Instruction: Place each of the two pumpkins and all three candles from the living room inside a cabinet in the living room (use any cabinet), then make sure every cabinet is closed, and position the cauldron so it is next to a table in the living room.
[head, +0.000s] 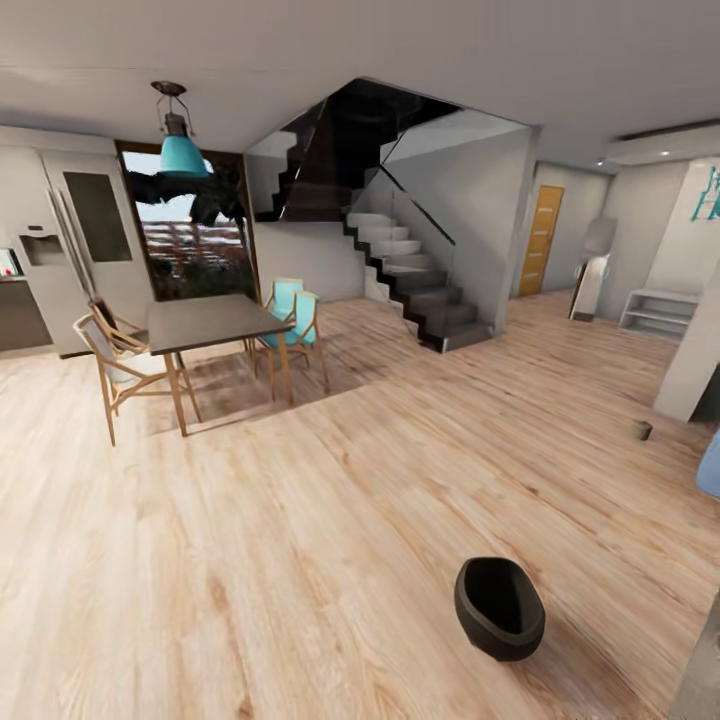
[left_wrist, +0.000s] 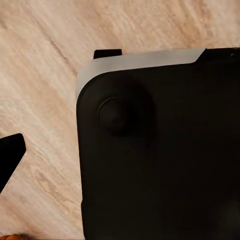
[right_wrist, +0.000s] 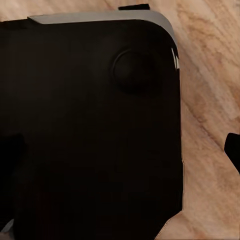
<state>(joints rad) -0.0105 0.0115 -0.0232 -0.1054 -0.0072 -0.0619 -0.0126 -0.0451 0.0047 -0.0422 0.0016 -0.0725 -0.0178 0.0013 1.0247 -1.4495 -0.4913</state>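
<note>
The black cauldron (head: 498, 607) sits upright on the wood floor at the lower right of the head view, its wide mouth empty. A small squat grey cylinder (head: 641, 430), possibly a candle, stands on the floor at the far right beside a white wall corner. An orange edge, likely of a pumpkin, shows at the bottom left of the left wrist view; the cabinet is out of view. In the left wrist view a dark fingertip (left_wrist: 9, 157) hangs over the floor beside the robot's black base (left_wrist: 160, 150). The right wrist view shows another fingertip (right_wrist: 233, 149) next to the same base (right_wrist: 95, 130). I cannot tell how either pair of jaws stands.
A dark dining table (head: 210, 322) with wooden chairs stands at the left, and a staircase (head: 415, 285) rises behind the middle. A white shelf (head: 657, 310) and an orange door (head: 540, 240) are at the far right. A pale grey corner (head: 700, 665) juts in at the bottom right.
</note>
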